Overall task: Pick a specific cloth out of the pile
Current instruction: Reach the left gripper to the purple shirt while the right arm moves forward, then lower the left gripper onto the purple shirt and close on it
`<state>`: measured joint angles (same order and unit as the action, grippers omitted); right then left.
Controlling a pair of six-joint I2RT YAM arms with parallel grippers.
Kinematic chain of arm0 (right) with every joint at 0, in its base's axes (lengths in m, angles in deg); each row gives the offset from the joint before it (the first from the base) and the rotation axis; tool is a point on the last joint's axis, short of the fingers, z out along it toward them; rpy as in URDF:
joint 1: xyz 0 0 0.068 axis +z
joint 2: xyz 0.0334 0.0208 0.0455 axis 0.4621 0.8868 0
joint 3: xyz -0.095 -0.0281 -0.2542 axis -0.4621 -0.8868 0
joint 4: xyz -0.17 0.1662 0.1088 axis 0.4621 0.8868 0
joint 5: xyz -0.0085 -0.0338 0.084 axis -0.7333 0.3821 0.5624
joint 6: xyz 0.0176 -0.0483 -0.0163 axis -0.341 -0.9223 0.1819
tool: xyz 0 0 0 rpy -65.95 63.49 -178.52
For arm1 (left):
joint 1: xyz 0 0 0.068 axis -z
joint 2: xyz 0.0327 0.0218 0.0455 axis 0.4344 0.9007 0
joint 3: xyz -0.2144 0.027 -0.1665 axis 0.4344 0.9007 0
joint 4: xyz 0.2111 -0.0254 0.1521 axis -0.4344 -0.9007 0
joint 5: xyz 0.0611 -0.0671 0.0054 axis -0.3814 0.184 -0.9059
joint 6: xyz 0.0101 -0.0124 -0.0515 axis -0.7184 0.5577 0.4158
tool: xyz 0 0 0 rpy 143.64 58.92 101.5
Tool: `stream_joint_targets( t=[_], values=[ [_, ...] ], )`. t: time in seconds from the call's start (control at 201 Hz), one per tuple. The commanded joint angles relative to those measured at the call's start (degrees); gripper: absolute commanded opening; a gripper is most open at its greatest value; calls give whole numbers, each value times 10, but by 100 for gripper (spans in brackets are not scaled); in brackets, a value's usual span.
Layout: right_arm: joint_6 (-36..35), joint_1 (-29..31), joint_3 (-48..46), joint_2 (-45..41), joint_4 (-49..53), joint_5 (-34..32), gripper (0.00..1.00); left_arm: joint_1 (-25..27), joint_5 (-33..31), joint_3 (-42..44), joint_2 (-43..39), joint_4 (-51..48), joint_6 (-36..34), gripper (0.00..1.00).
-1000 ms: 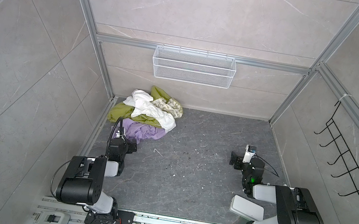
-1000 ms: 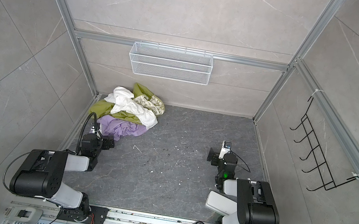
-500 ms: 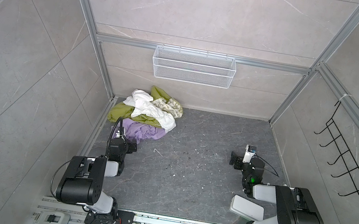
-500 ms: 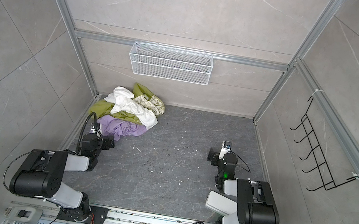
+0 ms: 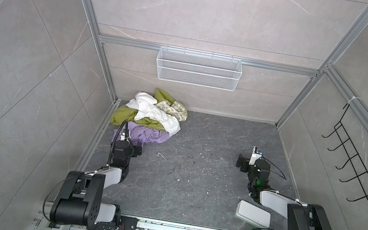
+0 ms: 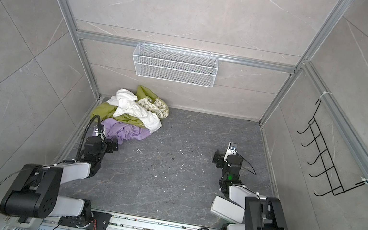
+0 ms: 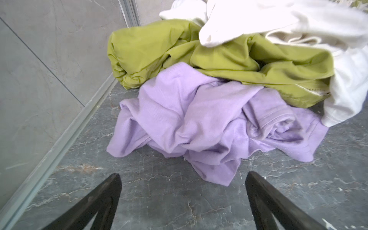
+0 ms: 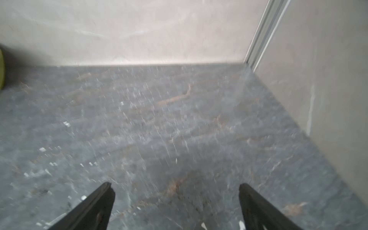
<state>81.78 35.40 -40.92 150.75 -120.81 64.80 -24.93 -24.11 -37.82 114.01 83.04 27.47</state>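
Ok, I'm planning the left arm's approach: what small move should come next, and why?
Probably ease the left gripper forward and down onto the lilac cloth. Its jaws stand open over bare floor, just short of the cloth's near fold, and that cloth lies at the front of the pile, only its far edge under the olive-green cloth.

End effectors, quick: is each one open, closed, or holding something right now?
Left end effector: open, holding nothing, facing the lilac cloth.
Right end effector: open, holding nothing, above the floor.
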Motion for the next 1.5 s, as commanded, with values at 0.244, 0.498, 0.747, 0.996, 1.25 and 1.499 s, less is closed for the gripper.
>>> stream_joint_targets(
  t=[0.244,0.498,0.747,0.996,1.25,1.499],
  values=[
    [172,79,250,-6,314,75,100,-2,18,-145,-71,-228,187,100],
    [220,143,309,76,315,89,100,-59,164,-217,-15,-273,297,96],
    [222,166,348,125,331,133,100,-94,241,-298,44,-375,273,92],
    [201,185,369,149,332,146,100,-97,265,-347,114,-436,248,82],
    [200,195,384,170,344,145,100,-83,227,-397,171,-515,227,73],
    [204,199,384,175,341,128,100,-47,168,-438,208,-548,174,73]
  ],
)
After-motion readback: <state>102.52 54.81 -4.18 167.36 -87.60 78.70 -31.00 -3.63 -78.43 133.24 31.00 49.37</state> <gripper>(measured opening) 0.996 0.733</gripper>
